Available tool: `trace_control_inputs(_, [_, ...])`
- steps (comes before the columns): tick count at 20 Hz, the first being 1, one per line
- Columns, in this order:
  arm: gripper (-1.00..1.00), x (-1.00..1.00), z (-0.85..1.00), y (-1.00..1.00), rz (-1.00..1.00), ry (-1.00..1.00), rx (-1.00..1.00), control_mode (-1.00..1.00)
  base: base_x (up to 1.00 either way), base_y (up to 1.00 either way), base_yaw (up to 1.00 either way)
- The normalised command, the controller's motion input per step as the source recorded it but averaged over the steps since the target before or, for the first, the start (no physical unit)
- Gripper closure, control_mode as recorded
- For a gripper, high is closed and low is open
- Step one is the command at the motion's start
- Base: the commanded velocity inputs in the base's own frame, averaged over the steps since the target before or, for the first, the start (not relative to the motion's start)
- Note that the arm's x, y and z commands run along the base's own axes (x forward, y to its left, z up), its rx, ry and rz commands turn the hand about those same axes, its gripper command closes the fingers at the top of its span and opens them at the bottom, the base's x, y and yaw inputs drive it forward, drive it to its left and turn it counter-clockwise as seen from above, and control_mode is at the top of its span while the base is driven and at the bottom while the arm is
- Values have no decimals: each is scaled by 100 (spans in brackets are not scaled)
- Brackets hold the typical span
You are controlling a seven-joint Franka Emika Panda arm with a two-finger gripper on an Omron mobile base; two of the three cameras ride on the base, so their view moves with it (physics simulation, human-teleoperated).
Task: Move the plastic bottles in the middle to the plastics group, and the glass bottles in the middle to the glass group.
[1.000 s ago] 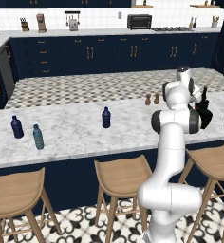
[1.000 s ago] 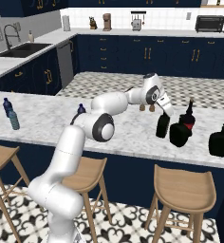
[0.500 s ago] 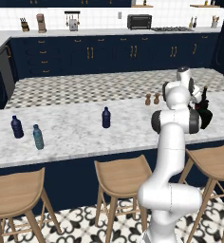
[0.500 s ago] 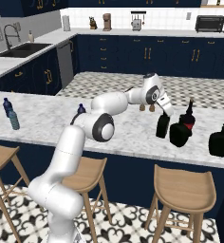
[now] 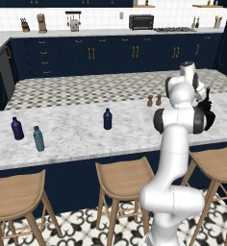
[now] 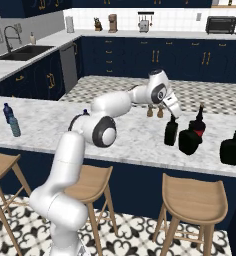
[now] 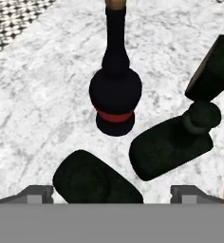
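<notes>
My gripper (image 7: pixel 111 195) is open just above a squat black glass bottle (image 7: pixel 92 182), its fingertips (image 7: pixel 38 192) wide apart on either side of it. That bottle (image 6: pixel 171 131) stands on the marble counter under the gripper (image 6: pixel 173 111). Beside it are another black bottle (image 6: pixel 190 140) and the red-labelled dark bottle (image 6: pixel 199 121); the hand view shows the red-banded bottle (image 7: pixel 115 90) and its black neighbour (image 7: pixel 171 142) close together. A third black bottle (image 6: pixel 233 148) stands further right. A navy plastic bottle (image 5: pixel 107 119) stands mid-counter. The navy (image 5: pixel 17 129) and teal-grey (image 5: pixel 38 139) bottles stand at far left.
Two small wooden shakers (image 6: pixel 155 111) stand behind the black bottles. Wooden stools (image 5: pixel 122 175) line the counter's near edge (image 5: pixel 86 161). Bare marble lies between the mid-counter bottle and the shakers.
The arm has shifted a little, and all bottles stand where they were. The jaws over the black bottle have spread apart and let go of it.
</notes>
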Motion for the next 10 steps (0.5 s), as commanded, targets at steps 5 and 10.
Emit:
trace_control_inputs(5, [-100,-71,30,29,0,-4,0,-100,0,0,0])
trace_control_inputs(10, [-100,-98,27,40,1,-11,0,-100,0,0,0])
